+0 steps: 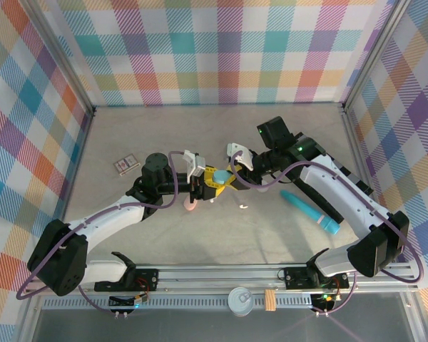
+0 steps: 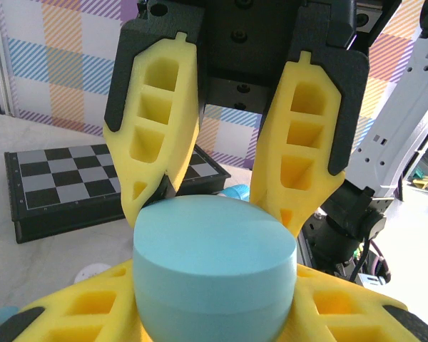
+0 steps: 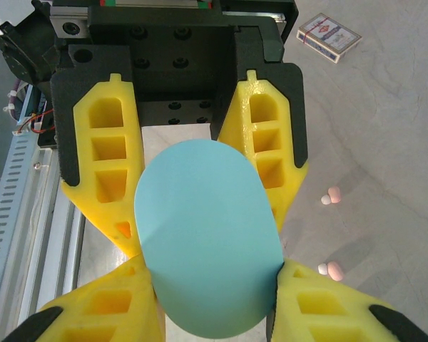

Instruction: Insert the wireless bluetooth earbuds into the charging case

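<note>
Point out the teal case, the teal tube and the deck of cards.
teal case (image 3: 207, 235): right wrist view, middle of its flat face.
teal tube (image 1: 309, 211): top view, midway along its length.
deck of cards (image 3: 329, 37): right wrist view, centre of the box's top.

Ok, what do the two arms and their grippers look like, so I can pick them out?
The left arm and right arm match: white link shells, black joints and bases, a purple cable looping along each. The left gripper and right gripper have black bodies carrying yellow fingers with rectangular hollow cells and black outer backing.
</note>
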`<action>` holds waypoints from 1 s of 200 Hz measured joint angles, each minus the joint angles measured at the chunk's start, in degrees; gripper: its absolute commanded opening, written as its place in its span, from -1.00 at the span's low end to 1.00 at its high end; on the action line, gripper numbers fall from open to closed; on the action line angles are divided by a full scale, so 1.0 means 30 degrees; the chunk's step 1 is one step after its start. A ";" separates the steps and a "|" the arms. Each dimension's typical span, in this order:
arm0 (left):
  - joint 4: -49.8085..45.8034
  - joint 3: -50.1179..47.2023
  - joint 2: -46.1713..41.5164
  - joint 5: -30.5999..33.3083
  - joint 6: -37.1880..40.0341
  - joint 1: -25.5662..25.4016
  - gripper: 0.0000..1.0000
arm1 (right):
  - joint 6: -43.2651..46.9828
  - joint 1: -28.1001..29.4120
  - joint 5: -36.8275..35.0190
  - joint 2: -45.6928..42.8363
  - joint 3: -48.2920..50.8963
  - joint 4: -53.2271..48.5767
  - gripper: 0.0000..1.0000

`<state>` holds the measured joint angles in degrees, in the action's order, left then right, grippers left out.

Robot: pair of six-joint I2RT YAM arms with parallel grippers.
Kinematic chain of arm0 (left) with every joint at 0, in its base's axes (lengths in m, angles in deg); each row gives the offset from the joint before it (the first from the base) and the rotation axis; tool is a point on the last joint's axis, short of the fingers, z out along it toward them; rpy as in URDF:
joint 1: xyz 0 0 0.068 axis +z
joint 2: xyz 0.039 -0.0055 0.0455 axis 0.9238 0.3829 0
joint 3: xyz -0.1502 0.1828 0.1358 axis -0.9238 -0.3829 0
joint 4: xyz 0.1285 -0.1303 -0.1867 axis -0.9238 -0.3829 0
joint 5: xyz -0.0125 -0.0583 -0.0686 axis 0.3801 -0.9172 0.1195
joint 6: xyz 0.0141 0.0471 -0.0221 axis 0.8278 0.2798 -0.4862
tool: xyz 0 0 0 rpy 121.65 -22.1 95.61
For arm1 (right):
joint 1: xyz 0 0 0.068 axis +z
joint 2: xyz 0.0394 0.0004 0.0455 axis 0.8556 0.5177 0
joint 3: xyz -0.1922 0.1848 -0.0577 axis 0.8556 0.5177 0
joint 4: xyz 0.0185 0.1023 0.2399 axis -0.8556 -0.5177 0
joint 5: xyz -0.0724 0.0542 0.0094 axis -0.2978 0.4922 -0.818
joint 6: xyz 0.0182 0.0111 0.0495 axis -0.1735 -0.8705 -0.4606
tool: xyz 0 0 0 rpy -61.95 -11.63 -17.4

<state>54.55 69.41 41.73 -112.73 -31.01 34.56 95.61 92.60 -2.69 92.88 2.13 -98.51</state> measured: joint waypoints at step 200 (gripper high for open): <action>0.0328 0.0000 0.0000 -0.0495 0.0015 -0.0036 -0.35 | 0.0488 -0.0291 0.0146 -0.1035 0.0270 0.0248 -0.04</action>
<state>55.53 69.41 41.73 -114.22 -30.97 34.45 97.07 91.73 -2.26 89.78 2.94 -97.77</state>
